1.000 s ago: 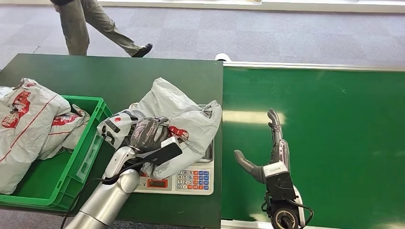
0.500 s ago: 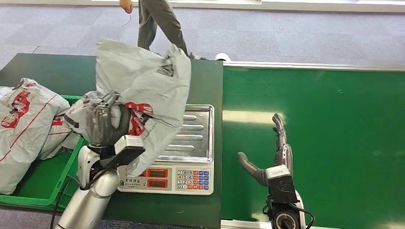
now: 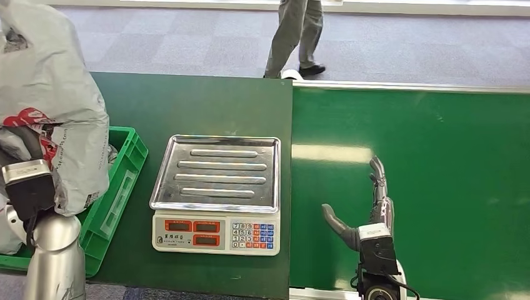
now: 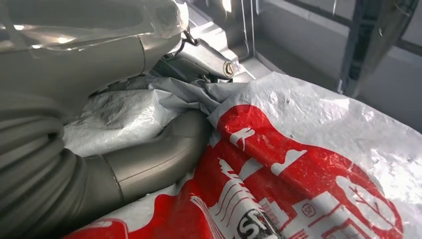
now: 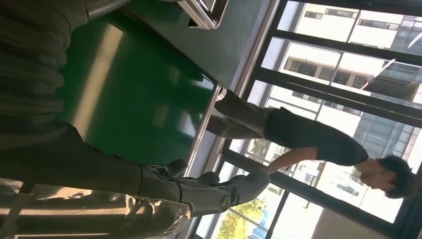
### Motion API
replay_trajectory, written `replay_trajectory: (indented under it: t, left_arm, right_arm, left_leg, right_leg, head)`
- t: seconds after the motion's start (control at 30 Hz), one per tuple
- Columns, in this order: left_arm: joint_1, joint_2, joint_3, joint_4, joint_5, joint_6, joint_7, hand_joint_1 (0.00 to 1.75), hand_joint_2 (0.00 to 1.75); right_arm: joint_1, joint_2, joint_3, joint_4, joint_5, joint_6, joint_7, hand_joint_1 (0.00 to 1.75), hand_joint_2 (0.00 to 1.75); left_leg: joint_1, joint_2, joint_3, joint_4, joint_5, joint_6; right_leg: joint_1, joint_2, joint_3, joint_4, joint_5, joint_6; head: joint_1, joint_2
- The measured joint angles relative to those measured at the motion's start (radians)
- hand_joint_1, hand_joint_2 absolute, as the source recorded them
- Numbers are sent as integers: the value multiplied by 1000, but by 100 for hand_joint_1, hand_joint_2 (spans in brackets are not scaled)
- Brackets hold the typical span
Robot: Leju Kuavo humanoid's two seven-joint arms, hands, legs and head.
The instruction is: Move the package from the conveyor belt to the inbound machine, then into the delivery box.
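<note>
The grey-and-red plastic package (image 3: 56, 106) is hanging high at the left edge of the head view, above the green delivery box (image 3: 119, 187), and its top is running out of the picture. It is draping over the left hand (image 3: 22, 147), hiding most of it; only a dark bit of the hand is peeking out beside the red print, above the wrist's black camera block. In the left wrist view the crumpled film of the package (image 4: 308, 164) is bunching between the thick grey thumb and the fingers (image 4: 199, 55), so the left hand is pinching the package tightly. The red logo is filling much of that view and its small lettering is hard to read.

The delivery box is standing on the dark green surface (image 3: 200, 106), half hidden behind the package and the silver left arm. What is lying in it is mostly covered; a pale bit of another bag is showing at the picture's lower left edge.

Just beside the box, the inbound machine (image 3: 217, 194), a weighing scale with a steel tray and a keypad, is sitting bare.

Over the green conveyor belt (image 3: 437, 156), the right hand (image 3: 369, 206) is hovering with its fingers (image 5: 239, 186) stretched out and spread, thumb apart, holding nothing.

A person (image 3: 297, 34) is walking on the grey floor beyond the surface, cut off above the legs.
</note>
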Motion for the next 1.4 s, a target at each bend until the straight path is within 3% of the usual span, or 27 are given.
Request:
replay_trajectory:
  t: [0.4,0.53,0.8,0.97,1.2,1.3,1.33,1.4]
  left_arm:
    - [2,0,44,0,-3,0,1,170,175]
    - [-7,11,77,30,-35,-9,79,173,175]
    - [-68,112,312,344,-81,-55,129,173,175]
    - [-101,180,428,550,-244,-10,192,173,175]
    - [-128,215,523,672,-331,0,203,167,175]
    - [-132,215,541,687,-339,0,203,144,175]
    - [-133,215,544,690,-340,0,203,118,175]
    - [-135,215,549,696,-341,0,204,46,175]
  right_arm:
    - [7,0,-2,-6,0,-1,0,0,175]
    - [12,0,-3,-13,2,-5,3,0,175]
    - [22,0,-4,-42,10,19,35,0,175]
    - [20,0,-4,-48,11,34,42,0,175]
    - [13,1,-4,-48,11,37,49,0,175]
    - [13,1,-4,-48,11,37,50,0,175]
    - [13,1,-4,-48,11,37,50,0,175]
    - [13,1,-4,-48,11,39,50,0,175]
  left_leg:
    - [0,0,0,0,0,0]
    - [0,0,0,0,0,0]
    - [1,3,1,-1,0,0]
    - [1,4,1,-1,0,0]
    - [0,3,1,-1,0,0]
    - [1,3,1,-1,0,0]
    - [1,3,1,-1,0,0]
    - [1,3,1,-1,0,0]
  right_leg:
    - [0,0,0,0,0,0]
    - [0,0,0,0,0,0]
    - [1,2,0,0,0,0]
    - [0,3,-1,1,0,0]
    - [0,3,0,1,0,0]
    - [0,3,0,1,0,0]
    - [0,3,0,1,0,0]
    - [0,3,0,1,0,0]
  head:
    - [0,0]
    - [0,0]
    - [0,0]
    - [0,0]
    - [0,0]
    - [0,0]
    - [0,0]
    - [0,0]
